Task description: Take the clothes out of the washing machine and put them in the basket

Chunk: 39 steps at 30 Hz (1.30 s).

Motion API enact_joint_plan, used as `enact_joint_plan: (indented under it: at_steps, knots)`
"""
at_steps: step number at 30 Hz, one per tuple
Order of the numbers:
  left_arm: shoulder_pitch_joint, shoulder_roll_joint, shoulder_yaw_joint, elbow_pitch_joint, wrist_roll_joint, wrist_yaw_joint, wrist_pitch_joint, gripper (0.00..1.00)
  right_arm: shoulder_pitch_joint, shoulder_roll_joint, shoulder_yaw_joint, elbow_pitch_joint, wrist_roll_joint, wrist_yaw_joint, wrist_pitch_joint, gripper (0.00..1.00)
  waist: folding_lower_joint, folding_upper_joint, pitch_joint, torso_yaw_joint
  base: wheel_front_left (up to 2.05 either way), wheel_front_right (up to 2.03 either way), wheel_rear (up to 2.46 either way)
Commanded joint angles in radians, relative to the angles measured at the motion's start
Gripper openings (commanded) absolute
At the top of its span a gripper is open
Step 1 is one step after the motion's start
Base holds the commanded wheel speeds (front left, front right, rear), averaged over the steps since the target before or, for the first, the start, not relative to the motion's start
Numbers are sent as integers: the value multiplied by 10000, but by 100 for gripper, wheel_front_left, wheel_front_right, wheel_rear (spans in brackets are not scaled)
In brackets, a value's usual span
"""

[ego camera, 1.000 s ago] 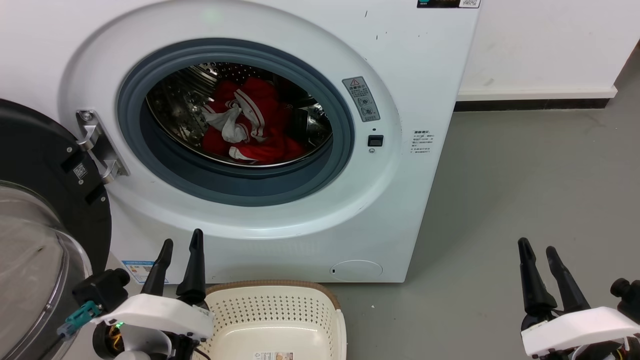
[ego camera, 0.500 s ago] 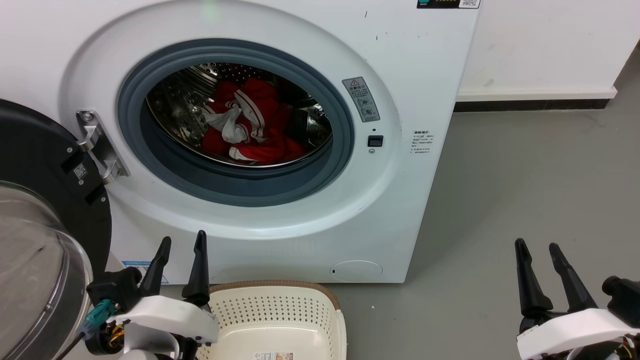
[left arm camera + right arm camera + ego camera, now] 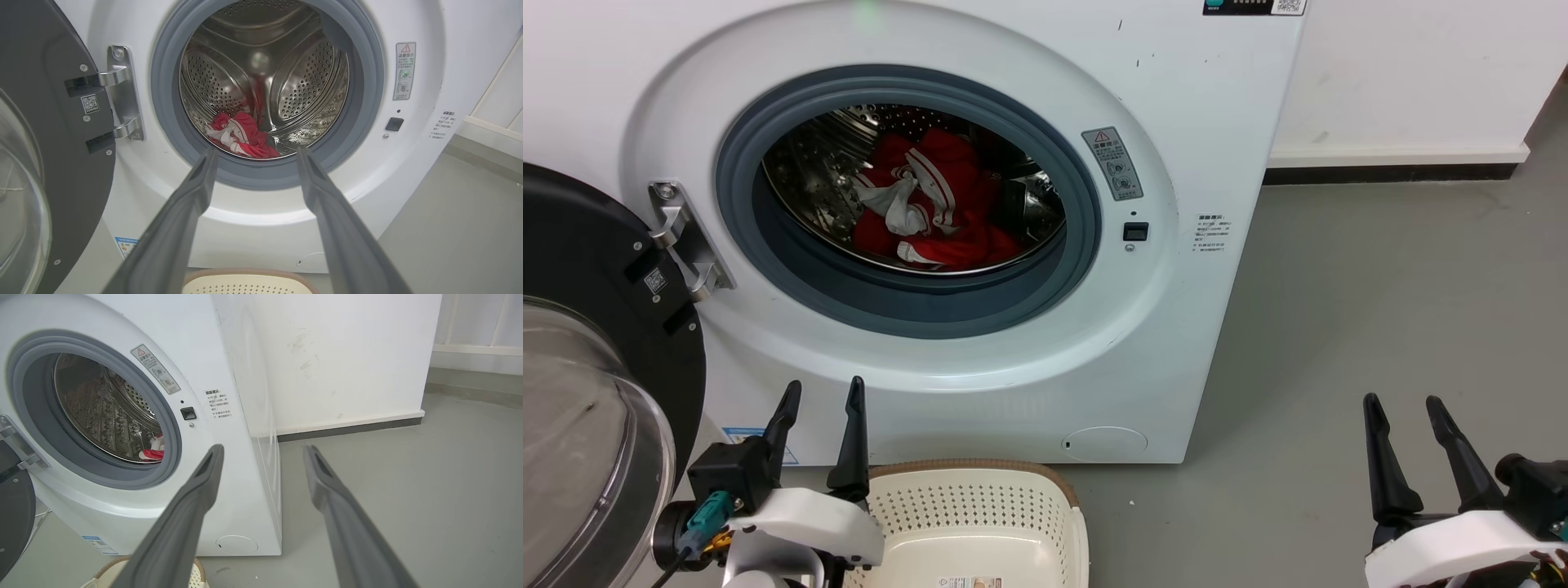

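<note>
The clothes (image 3: 927, 200) lie in a red heap with white stripes and a pale lining on the bottom of the steel drum (image 3: 809, 163), at the upper centre of the head view. Neither gripper touches them.

The left gripper (image 3: 823, 390), at the lower left of that view, has its two dark fingers spread apart with nothing between them. Its tips point up at the white front of the washing machine (image 3: 1192, 122), below the porthole. In the left wrist view the fingers frame the bottom of the opening, and the red heap sits just above the gap between their tips, well inside the drum.

The right gripper (image 3: 1401, 404), at the lower right of the head view, is also spread wide and empty. It stands over the grey floor (image 3: 1380, 286), well apart from the machine's right side.

The basket (image 3: 980, 469) stands on the floor at the bottom centre, just in front of the machine and just beside the left gripper. Its brown rim, perforated cream wall and a small label on its bottom are showing.

A grey rubber ring (image 3: 907, 306) circles the porthole, with a warning sticker (image 3: 1112, 162) to its right. At the left edge the black-rimmed glass door (image 3: 580, 245) hangs wide open on a metal hinge (image 3: 682, 237).
</note>
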Motion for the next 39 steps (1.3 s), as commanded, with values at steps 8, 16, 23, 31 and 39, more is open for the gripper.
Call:
enact_joint_plan:
  at_steps: [8,16,23,31,39]
  knots:
    - [-39,91,-104,-94,708,152,-250,100,126,-48,3,-179,-812,0,-178,100,0,0,-7,-5,0,0,0]
    - [12,43,-34,-60,1126,58,-415,100,146,-49,-9,-190,-1369,0,-325,100,0,0,-4,-11,0,0,0]
    - [86,-43,27,43,1591,-4,-558,100,203,-50,-14,-189,-1796,-1,-424,100,0,0,-25,-5,0,0,0]
    - [99,-109,86,117,2212,-17,-711,100,254,-51,-1,-210,-2334,-1,-506,100,0,0,-28,3,0,0,0]
    - [131,-174,207,189,2724,-98,-843,100,319,-51,-5,-240,-2830,-1,-621,100,0,0,-28,-5,0,0,0]
